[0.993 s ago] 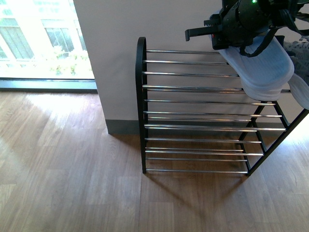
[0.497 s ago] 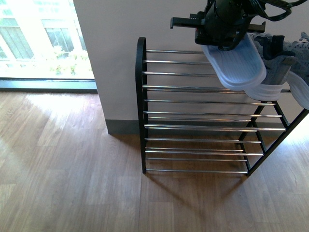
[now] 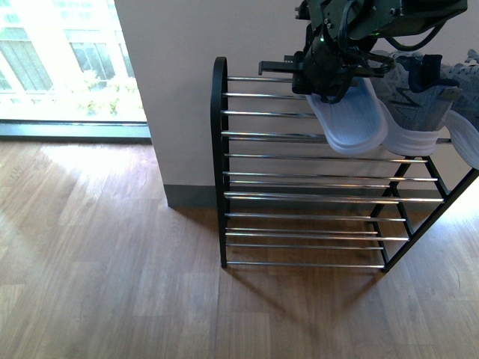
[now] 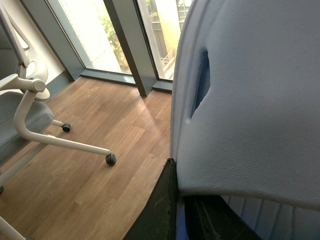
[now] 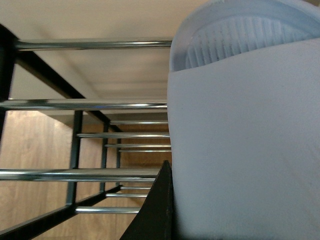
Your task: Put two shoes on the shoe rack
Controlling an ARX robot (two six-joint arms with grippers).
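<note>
Jaws of both grippers closed on pale blue slide slippers: right gripper (image 3: 323, 75), upper middle of the front view, holds one slipper (image 3: 346, 120) toe-down over the top chrome rods of the shoe rack (image 3: 218, 161); left gripper's slipper (image 4: 250, 100) fills its wrist view. Best lowered level until the sole spans two rods, clear of the grey sneaker (image 3: 423, 82) at upper right, before releasing

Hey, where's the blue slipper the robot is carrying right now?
In the front view the pale blue slipper hangs over the top tier of the shoe rack, toward its right, just left of a grey sneaker.
</note>
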